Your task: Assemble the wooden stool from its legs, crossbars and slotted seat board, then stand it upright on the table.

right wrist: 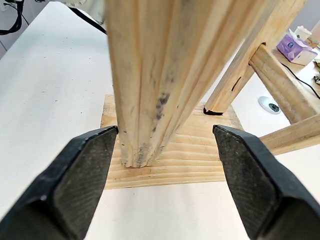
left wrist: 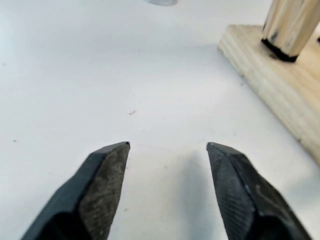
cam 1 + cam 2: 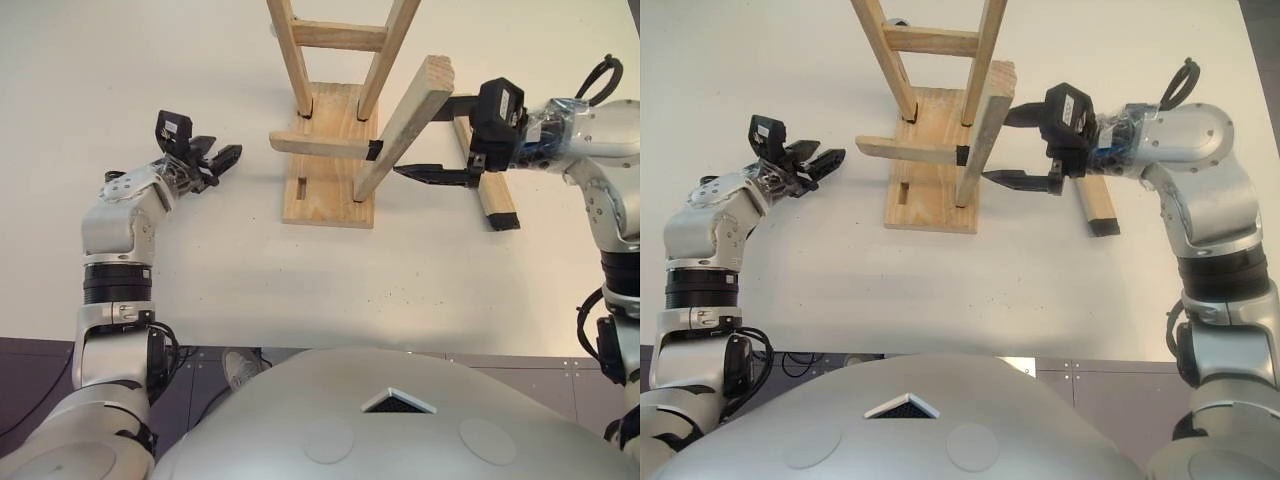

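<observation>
Seat board (image 3: 330, 195) flat on tabletop, 3rd leg (image 3: 405, 125) leaning in board's right-side slot. Right claw (image 3: 415, 136) wide open, straddling leg, no grip yet. Close mid-leg, square up, press straight down. Left claw (image 3: 222, 155) open, empty, left of board; should brace it.

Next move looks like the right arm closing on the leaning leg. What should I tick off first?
1. Right gripper open, one finger on either side of the leaning leg: ok.
2. Leaning leg upright in the seat board: not ok, tilted.
3. Its foot fully in its slot: cannot tell.
4. Near-left slot free: ok.
5. Spare leg lying beside the board: ok.
6. Left gripper open, empty, off the board: ok.
</observation>
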Action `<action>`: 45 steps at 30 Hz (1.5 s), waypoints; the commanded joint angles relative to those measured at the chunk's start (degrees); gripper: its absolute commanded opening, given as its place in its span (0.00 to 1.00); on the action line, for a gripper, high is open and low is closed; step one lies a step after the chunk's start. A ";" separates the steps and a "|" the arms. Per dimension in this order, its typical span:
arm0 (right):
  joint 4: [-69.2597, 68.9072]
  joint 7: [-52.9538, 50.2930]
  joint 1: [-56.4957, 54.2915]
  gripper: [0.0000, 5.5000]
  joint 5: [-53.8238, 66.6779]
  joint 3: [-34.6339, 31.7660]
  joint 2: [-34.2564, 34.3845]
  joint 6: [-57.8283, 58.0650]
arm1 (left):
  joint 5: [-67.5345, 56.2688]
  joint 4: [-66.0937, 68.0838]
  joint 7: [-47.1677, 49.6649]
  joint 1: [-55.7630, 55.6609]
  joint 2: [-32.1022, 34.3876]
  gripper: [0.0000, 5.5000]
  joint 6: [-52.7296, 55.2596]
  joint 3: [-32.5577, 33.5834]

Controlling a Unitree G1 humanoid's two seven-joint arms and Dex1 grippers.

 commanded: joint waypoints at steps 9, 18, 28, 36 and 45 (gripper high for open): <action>9.90 -24.95 8.64 0.39 -15.20 -4.44 8.40 0.67 | 2.69 -9.29 -8.73 8.73 0.61 0.17 -2.93 -6.25; 6.19 -35.75 6.69 0.12 -6.58 -18.79 14.23 13.64 | 4.28 -11.62 -10.72 9.72 0.79 0.00 -0.80 -10.30; 11.08 -38.92 6.72 0.44 -3.47 -25.80 12.87 22.03 | 2.61 -16.51 -7.75 9.57 -2.48 0.00 2.56 -10.02; 6.13 -25.06 13.03 0.63 -0.34 -17.61 3.10 32.97 | 2.57 -14.65 5.81 13.62 -7.18 0.00 -2.04 2.41; 9.70 -19.77 16.97 0.63 -7.91 -8.33 -2.82 25.94 | 2.48 -13.45 9.62 14.07 -9.79 0.00 -5.78 5.14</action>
